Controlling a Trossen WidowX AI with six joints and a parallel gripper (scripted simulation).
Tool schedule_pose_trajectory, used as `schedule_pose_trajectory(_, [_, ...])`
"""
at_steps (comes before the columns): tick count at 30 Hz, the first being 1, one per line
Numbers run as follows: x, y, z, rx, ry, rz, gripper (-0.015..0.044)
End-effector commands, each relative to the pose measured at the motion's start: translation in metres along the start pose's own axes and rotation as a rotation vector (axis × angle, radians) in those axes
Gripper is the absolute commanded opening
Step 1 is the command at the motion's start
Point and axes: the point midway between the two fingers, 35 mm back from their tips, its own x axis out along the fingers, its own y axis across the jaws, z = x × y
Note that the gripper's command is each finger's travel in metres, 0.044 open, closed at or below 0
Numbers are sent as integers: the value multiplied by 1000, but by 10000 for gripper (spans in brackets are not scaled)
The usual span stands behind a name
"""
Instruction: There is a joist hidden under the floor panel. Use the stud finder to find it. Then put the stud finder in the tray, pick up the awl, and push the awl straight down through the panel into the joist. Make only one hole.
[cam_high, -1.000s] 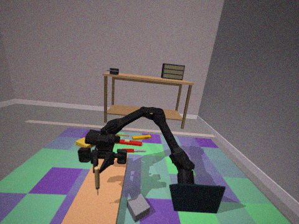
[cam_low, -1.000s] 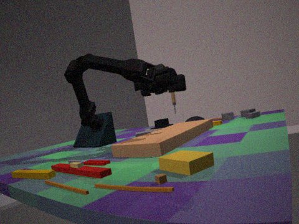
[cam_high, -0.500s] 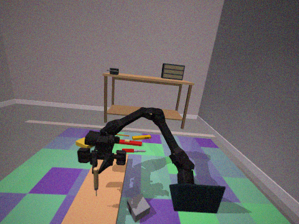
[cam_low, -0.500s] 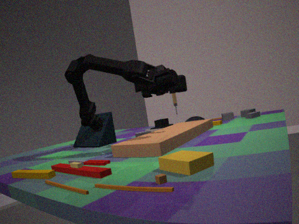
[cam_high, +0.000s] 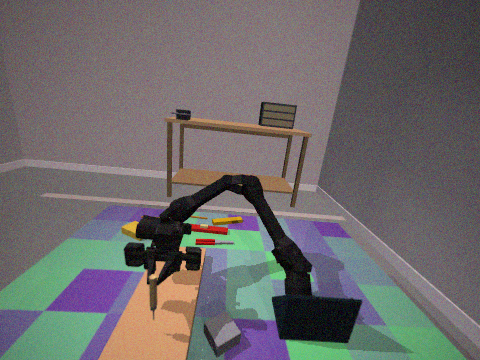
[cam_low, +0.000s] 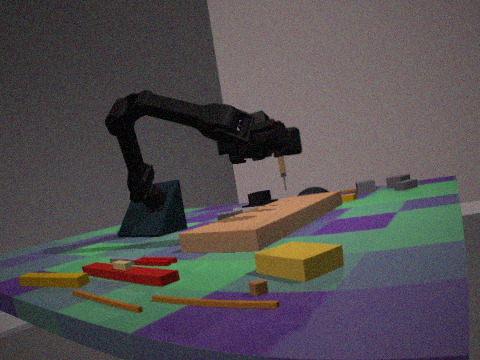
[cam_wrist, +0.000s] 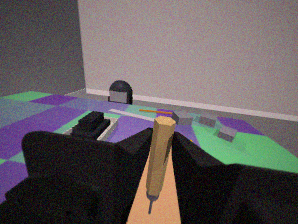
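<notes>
My gripper (cam_high: 153, 278) (cam_low: 281, 157) (cam_wrist: 162, 134) is shut on the awl (cam_high: 153, 295) (cam_low: 282, 167) (cam_wrist: 159, 162), gripping its tan handle. The awl hangs nearly upright with its metal tip down, slightly tilted in the exterior view. The tip is in the air above the orange-tan floor panel (cam_high: 131, 341) (cam_low: 235, 232) (cam_wrist: 169, 211), apart from its surface. The black stud finder (cam_wrist: 90, 125) (cam_low: 259, 197) lies in the pale-rimmed tray (cam_wrist: 110, 131), beside the panel. The joist is hidden; no hole is visible in the panel.
A grey block (cam_high: 223, 331) lies close beside the panel. A yellow block (cam_high: 131, 230) (cam_low: 300, 260) lies near the panel's other end, with red pieces (cam_low: 130, 274) and thin orange sticks (cam_low: 215, 302). Grey blocks (cam_low: 365, 187) (cam_wrist: 227, 133) and a dark rounded object (cam_wrist: 120, 91) stand beyond.
</notes>
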Motion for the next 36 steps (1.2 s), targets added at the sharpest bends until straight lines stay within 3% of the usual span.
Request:
schedule_pose_trajectory(1, [4,2,-6,0,-8,11,0])
schedule_pose_trajectory(36, [8,3,-50,0,-7,11,0])
